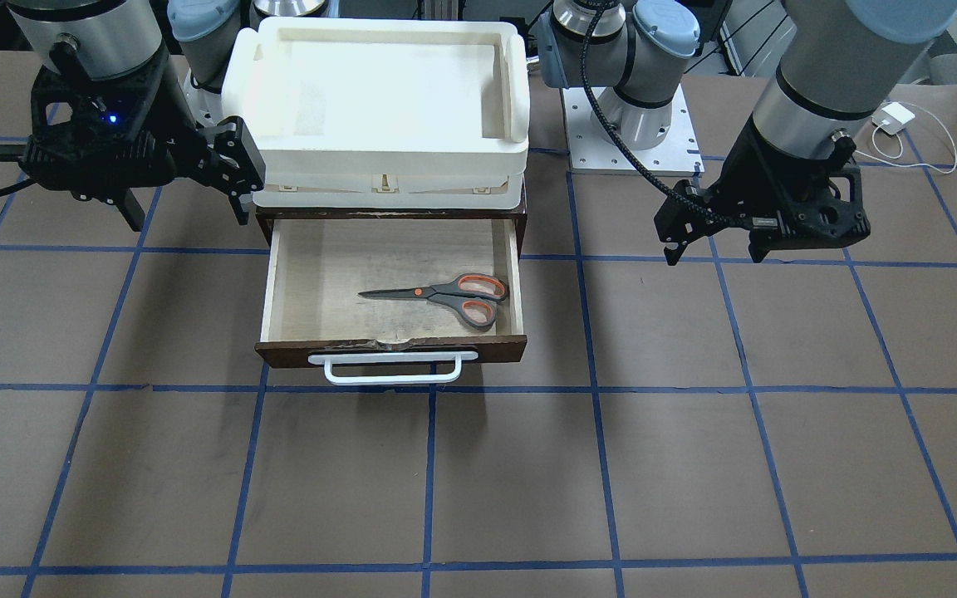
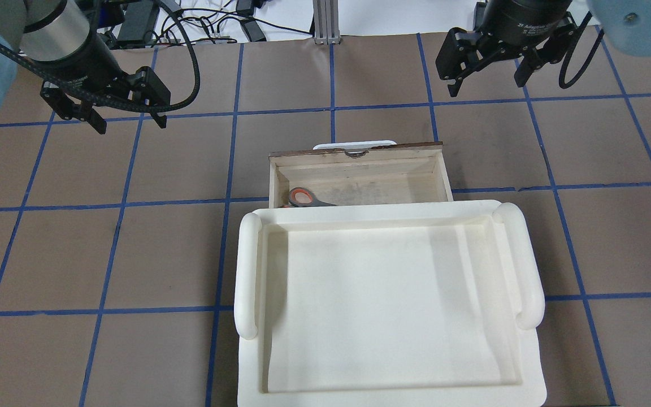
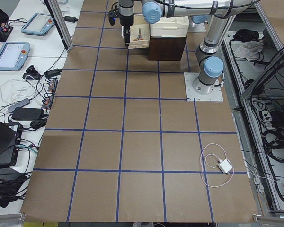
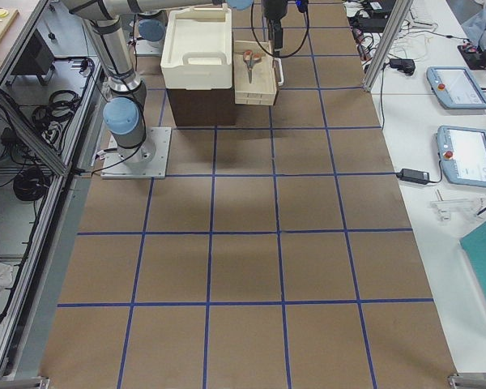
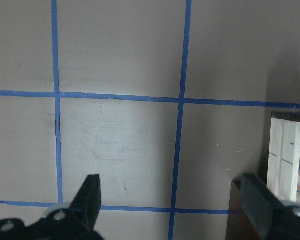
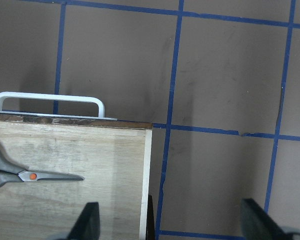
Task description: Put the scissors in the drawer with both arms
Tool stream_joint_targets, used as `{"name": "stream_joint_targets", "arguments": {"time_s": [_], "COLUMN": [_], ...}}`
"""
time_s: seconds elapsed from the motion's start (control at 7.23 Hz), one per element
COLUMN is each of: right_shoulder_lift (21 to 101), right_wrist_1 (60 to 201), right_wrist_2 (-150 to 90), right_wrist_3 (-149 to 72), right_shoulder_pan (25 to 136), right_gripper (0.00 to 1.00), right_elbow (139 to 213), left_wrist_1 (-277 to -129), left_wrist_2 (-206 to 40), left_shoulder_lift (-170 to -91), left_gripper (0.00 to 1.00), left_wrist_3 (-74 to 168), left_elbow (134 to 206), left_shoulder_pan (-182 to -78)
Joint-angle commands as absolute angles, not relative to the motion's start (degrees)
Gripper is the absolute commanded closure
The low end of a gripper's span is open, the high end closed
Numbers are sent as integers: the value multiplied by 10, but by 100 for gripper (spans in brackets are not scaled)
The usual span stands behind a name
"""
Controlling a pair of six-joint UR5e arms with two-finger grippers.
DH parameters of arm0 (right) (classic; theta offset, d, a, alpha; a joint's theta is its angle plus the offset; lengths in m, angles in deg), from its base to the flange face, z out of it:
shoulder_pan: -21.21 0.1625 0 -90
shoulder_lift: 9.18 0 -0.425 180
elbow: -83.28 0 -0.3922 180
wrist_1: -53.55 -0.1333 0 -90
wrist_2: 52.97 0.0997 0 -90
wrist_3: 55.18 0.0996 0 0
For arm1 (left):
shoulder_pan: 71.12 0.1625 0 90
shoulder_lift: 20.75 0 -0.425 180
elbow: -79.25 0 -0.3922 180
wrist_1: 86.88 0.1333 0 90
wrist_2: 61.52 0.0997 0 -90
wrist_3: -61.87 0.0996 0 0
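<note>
Plywood drawer (image 1: pixel 321 282) (slim scissors (image 1: pixel 445 292) inside)

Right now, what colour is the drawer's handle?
White; the handle shows best in the front-facing view.

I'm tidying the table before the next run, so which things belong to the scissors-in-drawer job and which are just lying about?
Job: scissors, inside the open drawer; left gripper and right gripper, both open and empty.
Lying about: cream plastic bin above the drawer; white charger with its cable.
</note>
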State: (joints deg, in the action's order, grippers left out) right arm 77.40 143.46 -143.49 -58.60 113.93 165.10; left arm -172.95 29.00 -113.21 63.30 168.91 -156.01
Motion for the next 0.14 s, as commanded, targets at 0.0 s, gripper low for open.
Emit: {"name": "stream_joint_targets", "arguments": {"time_s": [0.0], "right_shoulder_lift": [774], "right_wrist_1": [1435], "right_wrist_2": [-1435], "right_wrist_3": [-586], "right_shoulder_pan": [1139], "right_gripper": [0], "right_elbow": [1651], "left_wrist_1": [-1730], "left_wrist_2": [294], "left_shoulder_lift": [-1130], "left_gripper": [0], "left_wrist_3": [633], "left_elbow": [1693], "left_shoulder_pan": [-1560]}}
